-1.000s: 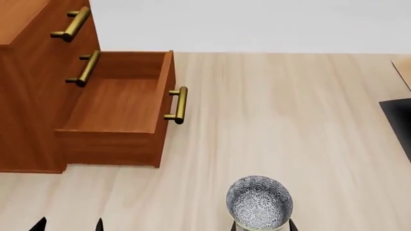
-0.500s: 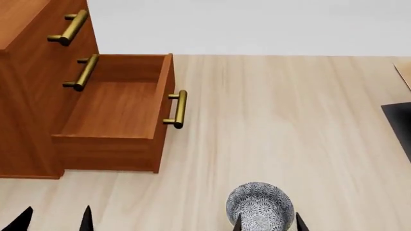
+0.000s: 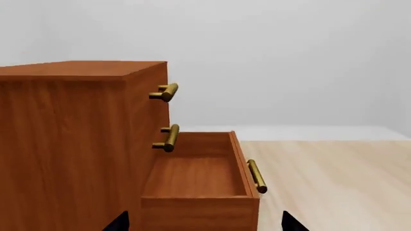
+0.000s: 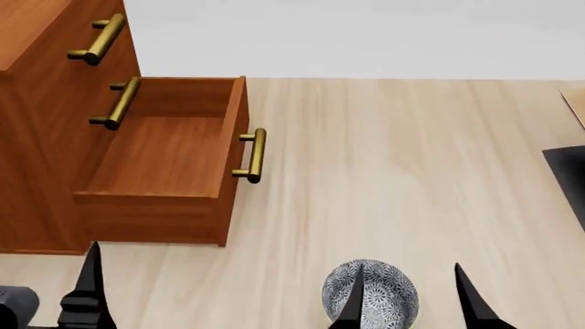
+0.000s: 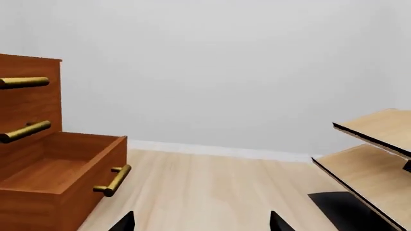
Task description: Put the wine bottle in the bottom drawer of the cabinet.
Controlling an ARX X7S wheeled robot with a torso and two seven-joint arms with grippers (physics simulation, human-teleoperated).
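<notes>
Head view gives me the cabinet [image 4: 51, 137] at the left edge of the pale wooden floor [image 4: 393, 171], with the bottom drawer [image 4: 169, 161] pulled out and bare inside, its brass bar handle [image 4: 255, 155] facing the open floor. Only this view shows the patterned blue-grey bowl [image 4: 370, 293] at the near edge, sitting between the dark fingertips of my right gripper [image 4: 412, 301], which stands spread and grasps nothing. Of my left gripper [image 4: 87, 291] I see one fingertip here; the left wrist view shows both tips [image 3: 202, 222] well apart, released, framing the drawer's near end. The right wrist view best shows the pale wooden rack [image 5: 376, 149] with its black base [image 5: 340, 207] off at the right side, its shelves tilted. I find the wine bottle in none of the three views, so I cannot tell where it is. No writing or label is readable anywhere.
</notes>
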